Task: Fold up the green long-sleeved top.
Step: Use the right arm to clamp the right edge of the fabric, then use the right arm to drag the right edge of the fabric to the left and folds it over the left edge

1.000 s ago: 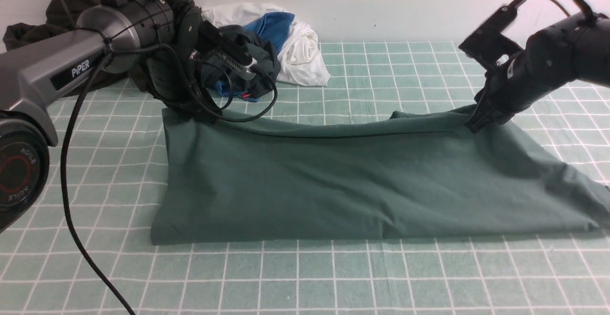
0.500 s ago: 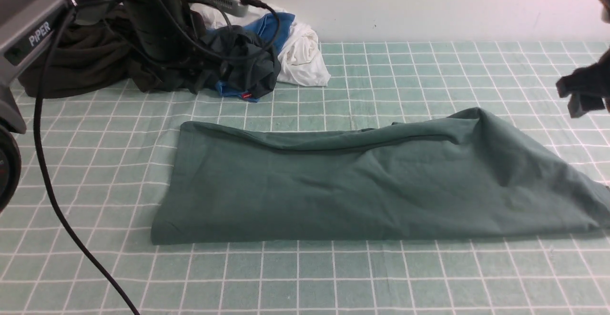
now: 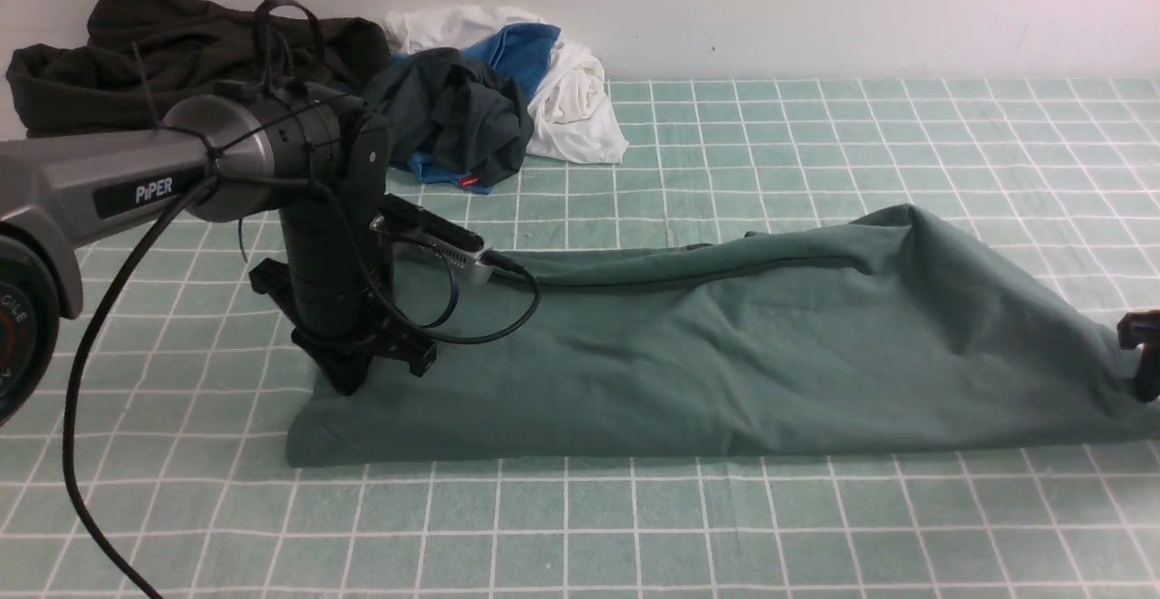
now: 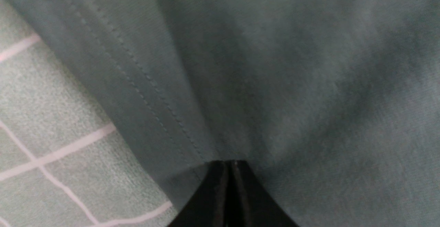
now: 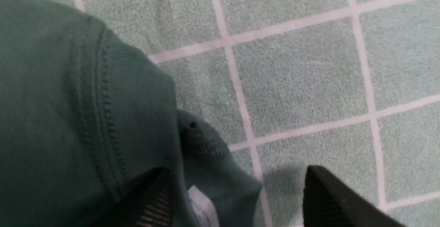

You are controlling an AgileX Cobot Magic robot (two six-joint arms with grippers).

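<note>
The green long-sleeved top (image 3: 725,354) lies across the table (image 3: 634,526). Your left claw (image 4: 229,172), arm pointing steeply down, is shut and empty on its hemmed left end; your right claw (image 5: 237,199) gapes wide astride its collar.

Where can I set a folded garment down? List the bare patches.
Free: the near strip of checked mat in front of the green top, and the far right patch between the top and the wall. Crowded: the clothes pile far left, the left claw and right claw at the top's ends.
</note>
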